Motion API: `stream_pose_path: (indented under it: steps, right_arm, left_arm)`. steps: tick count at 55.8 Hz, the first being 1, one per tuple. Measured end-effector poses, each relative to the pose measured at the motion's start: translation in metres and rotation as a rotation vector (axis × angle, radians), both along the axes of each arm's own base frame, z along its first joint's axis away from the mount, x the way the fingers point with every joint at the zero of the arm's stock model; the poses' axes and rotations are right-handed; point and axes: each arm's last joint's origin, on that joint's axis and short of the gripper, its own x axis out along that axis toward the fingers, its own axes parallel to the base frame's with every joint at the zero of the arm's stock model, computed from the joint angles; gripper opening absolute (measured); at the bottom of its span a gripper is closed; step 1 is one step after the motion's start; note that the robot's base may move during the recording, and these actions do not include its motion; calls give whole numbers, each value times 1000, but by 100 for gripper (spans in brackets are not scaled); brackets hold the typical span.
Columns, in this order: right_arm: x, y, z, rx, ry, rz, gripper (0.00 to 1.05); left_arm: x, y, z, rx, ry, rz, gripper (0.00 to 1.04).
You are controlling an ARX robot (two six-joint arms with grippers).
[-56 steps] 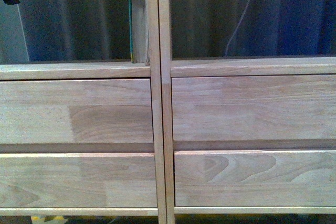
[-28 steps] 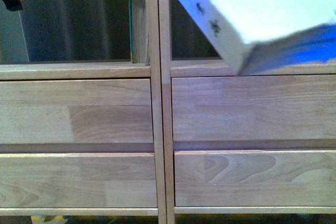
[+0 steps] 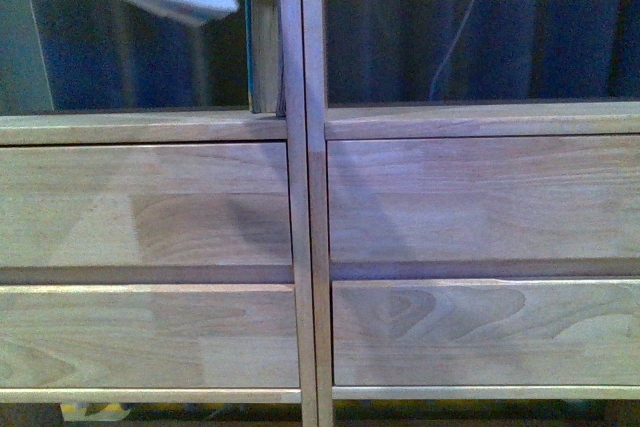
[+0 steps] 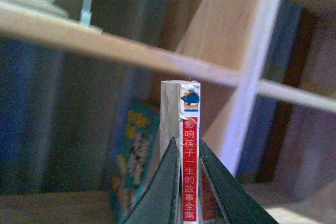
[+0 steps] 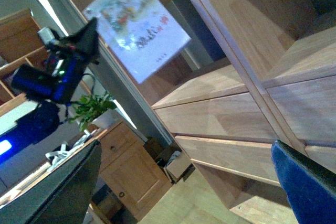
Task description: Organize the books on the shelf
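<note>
The left tool [image 4: 187, 142] is clenched on the book [image 4: 173, 108], one dark finger [image 4: 160, 192] pressed to each side of it just beside the spine. The spine faces the left wrist camera: red with white printed characters, and a small blue whale mark on white at the far end. The book stands out straight beyond the fingertips, its free end clear of the tool.

In the front view the book hangs at about 11 o'clock, tilted, pale cover toward the camera, in front of the upper left open compartment of the shelf [image 3: 305, 207]. It touches no board that can be seen. The four plain front panels fill the view from 9 o'clock round to 3 o'clock.

Inside the compartment, past the held book, a second book [image 4: 131, 156] with a colourful cover leans near the upright divider.

The right tool [image 5: 186, 148] is released and grasps nothing, its fingers spread wide. It is well apart from the book. A brown cabinet [image 5: 131, 171] and a potted plant [image 5: 92, 108] stand beyond
</note>
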Motion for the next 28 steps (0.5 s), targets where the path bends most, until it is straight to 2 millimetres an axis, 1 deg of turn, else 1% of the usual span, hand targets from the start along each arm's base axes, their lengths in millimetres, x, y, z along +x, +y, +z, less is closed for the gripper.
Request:
stream_pose_path:
  steps: [5, 14, 17, 28]
  right_arm:
    - [-21, 2, 0, -50, -52, -18, 98]
    - [-33, 4, 3, -98, -118, -61, 98]
    - [-39, 6, 0, -111, -141, -114, 98]
    - [-44, 15, -12, -223, -235, -230, 98]
  left_arm:
    - [24, -2, -8, 77, 10, 128, 7]
    - [48, -2, -3, 199, -49, 276, 7]
    - [55, -4, -1, 228, -69, 284, 7]
    - [80, -14, -5, 282, -100, 269, 7]
